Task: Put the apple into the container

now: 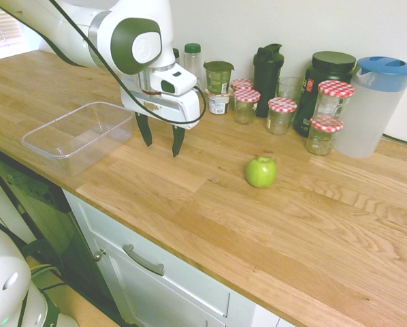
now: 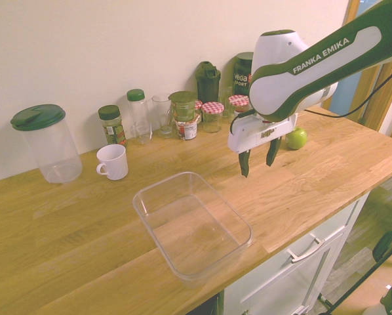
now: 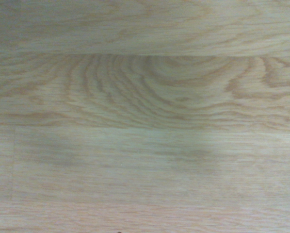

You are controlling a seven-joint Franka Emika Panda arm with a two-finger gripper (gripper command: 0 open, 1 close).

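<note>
Wood grain of the worktop (image 3: pixel 145 116) fills the wrist view, nothing else. Gripper (image 1: pixel 161 143) hangs released, empty, between container (image 1: pixel 77 131) and apple (image 1: pixel 261 172); the arm partly hides jars (image 2: pixel 213 115) behind.

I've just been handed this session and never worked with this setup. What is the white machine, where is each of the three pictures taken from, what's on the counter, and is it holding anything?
The white machine is a robot arm. At its end is the gripper, with two dark fingers pointing down; they are open and empty.

Two pictures come from cameras outside the robot, looking at the arm from opposite sides. The third comes from a camera on the wrist, and right now shows only bare wooden counter.

On the counter lie the green apple, untouched and apart from the gripper, and the clear plastic container, empty. The gripper hangs between the two. Along the wall stand jars with red-checked lids, a blue-lidded pitcher, dark bottles and a white mug.
</note>
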